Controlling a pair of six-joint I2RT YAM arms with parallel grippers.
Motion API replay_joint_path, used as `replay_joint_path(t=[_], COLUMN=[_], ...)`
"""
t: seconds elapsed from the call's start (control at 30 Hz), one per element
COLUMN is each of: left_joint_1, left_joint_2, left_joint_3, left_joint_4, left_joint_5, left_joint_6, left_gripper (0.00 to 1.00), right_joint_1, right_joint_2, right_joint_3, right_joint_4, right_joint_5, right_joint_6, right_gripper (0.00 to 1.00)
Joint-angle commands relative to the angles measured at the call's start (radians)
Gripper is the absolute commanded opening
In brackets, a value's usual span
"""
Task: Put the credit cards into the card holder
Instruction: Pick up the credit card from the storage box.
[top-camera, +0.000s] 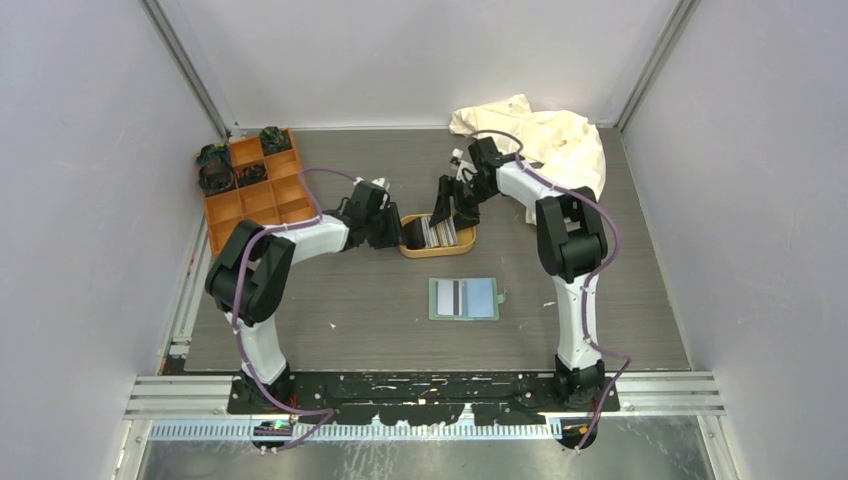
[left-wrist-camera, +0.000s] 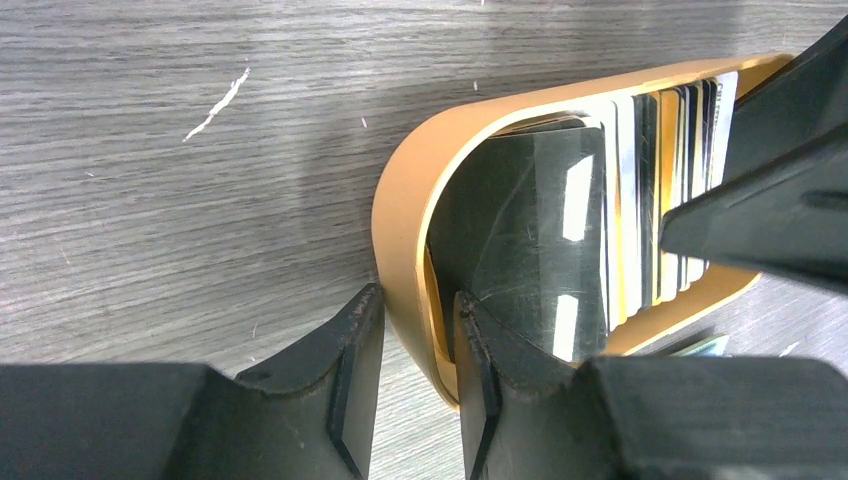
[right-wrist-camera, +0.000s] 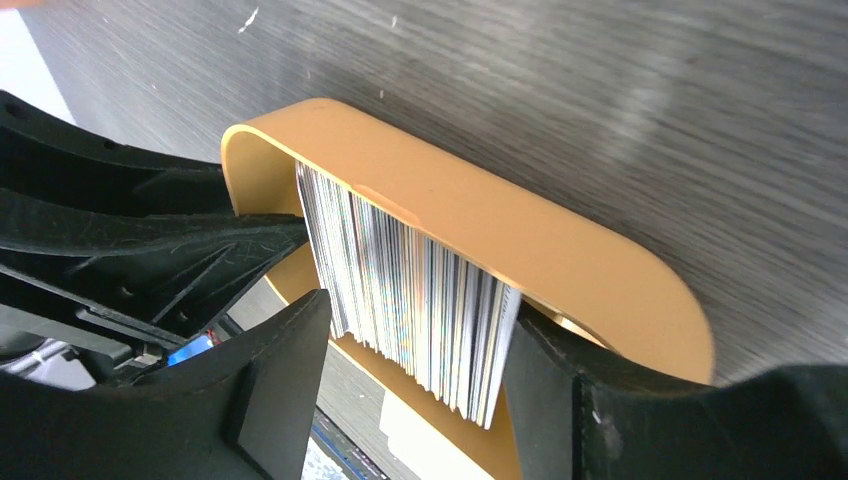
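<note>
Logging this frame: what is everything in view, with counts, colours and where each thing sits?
tan tray: one, oval, table centre.
credit cards: dense stack, uncountable, black, white and grey, on edge in the tray.
card holder: one, sage green, open, nearer the bases; striped and light-blue cards inside.
compartment box: one, orange, far left; dark items in some cells.
cloth: one, cream, crumpled, far right.
table: one, grey woodgrain.
left gripper: one, black, pinching the tray's end wall.
right gripper: one, black, fingers flanking the stack.
</note>
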Motion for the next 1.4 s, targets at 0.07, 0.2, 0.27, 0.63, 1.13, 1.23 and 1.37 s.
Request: replay_joint_path(t=[0.07, 0.2, 0.27, 0.63, 1.13, 1.23, 1.37], left_joint_1=[-0.006, -0.002, -0.001, -0.001, 0.0, 0.001, 0.001], left_joint_2=[-0.066, -0.082, -0.091, -0.137, -0.202, -0.228, -0.291], left_joint_3=[0.001, 0.0, -0.001, -0.002, -0.021, -0.026, -0.053], left_joint_4=[0.016, 0.007, 0.001, -0.025, -0.052, -0.059, -0.054], left_joint_5=[0.036, 0.037, 0.035, 0.032, 0.025, 0.024, 0.03], left_joint_6=[-0.003, 0.002, 0.006, 0.025, 0.045, 0.048, 0.055], left_gripper=[0.33, 0.34, 0.34, 0.34, 0.34, 0.34, 0.34], right_joint_1=[-0.044, -0.047, -0.05, -0.087, -0.108, -0.108, -0.108], right_joint_2=[-0.073, -0.069, -0.071, -0.084, -0.081, -0.088, -0.123], right_joint_3=[0.022, 0.025, 0.026, 0.024, 0.039, 0.042, 0.034], right_joint_4=[0.011, 0.008, 0.006, 0.001, -0.041, -0.05, -0.053], right_joint_5=[-0.06, -0.071, -0.078, -0.081, -0.01, 0.043, 0.108], right_joint_6=[0.02, 0.024, 0.025, 0.028, -0.023, -0.041, -0.08], right_gripper=[0.66, 0.62, 0.58, 0.4, 0.16, 0.08, 0.02])
